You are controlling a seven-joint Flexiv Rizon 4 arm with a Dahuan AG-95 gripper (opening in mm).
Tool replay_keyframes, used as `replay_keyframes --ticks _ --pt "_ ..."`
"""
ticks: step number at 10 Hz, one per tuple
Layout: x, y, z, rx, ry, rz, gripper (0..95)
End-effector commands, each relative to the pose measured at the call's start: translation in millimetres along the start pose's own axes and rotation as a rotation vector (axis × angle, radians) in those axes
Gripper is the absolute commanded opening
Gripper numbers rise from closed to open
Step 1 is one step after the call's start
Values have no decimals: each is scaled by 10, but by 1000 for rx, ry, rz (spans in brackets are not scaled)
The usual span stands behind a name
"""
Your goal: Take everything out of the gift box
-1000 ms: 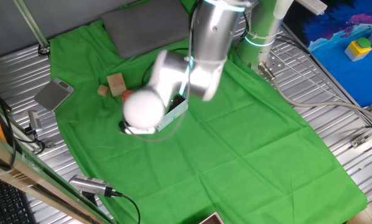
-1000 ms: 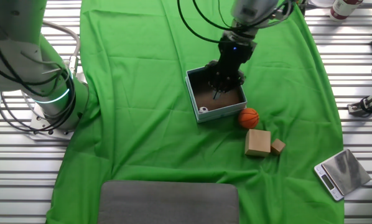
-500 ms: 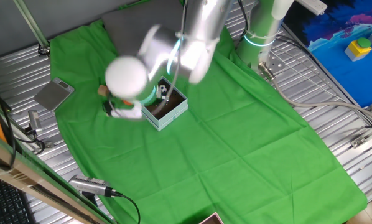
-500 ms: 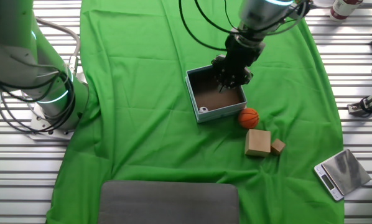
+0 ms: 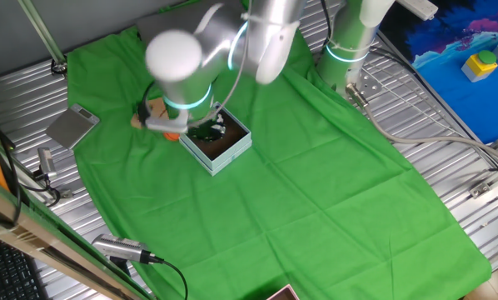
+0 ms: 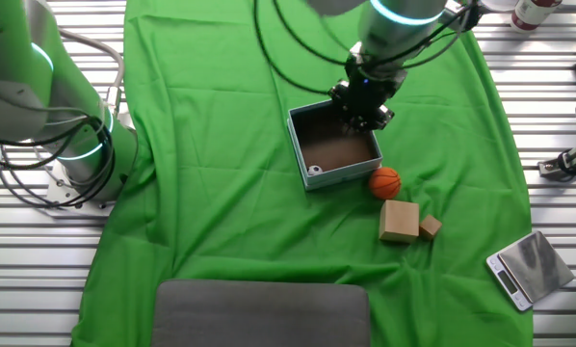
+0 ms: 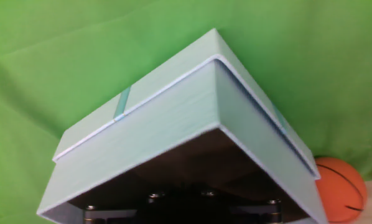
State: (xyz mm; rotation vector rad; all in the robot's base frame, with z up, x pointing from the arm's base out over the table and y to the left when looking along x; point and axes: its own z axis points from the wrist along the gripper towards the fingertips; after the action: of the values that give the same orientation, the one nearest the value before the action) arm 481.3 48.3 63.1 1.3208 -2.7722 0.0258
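The gift box (image 6: 312, 123) stands on the green cloth, pale outside and dark brown inside. The soccer ball (image 6: 314, 172) lies in its near left corner, also visible as a black-and-white ball (image 5: 220, 126) in the first fixed view. Outside the box lie the orange basketball (image 6: 386, 181) and the tan wooden block (image 6: 399, 221). My gripper (image 6: 364, 111) hangs over the box's far right corner. Its fingers are dark, and any gap between them is unreadable. The hand view shows an outer corner of the box (image 7: 173, 118), with the basketball (image 7: 339, 188) at the lower right.
A smaller wooden piece (image 6: 430, 227) sits beside the block. A silver scale (image 6: 529, 268) lies on the metal table at the right. A grey pad (image 6: 262, 313) covers the near cloth edge. The arm's base (image 6: 76, 159) stands at the left.
The gripper has risen out of the box's inside and shifted to its far right corner, while the arm swung round. The ball, basketball and blocks have not moved.
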Motion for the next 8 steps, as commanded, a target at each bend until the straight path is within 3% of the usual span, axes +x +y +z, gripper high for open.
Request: replay_keyframes --ticks 1,4,6,8 --pt "-237 -8 -55 -22 -157 92 0" --pt "-386 -58 -81 -18 -184 128 0" --pt "-380 -227 -39 -48 -216 121 0" --pt "-368 -352 -4 -51 -220 109 0"
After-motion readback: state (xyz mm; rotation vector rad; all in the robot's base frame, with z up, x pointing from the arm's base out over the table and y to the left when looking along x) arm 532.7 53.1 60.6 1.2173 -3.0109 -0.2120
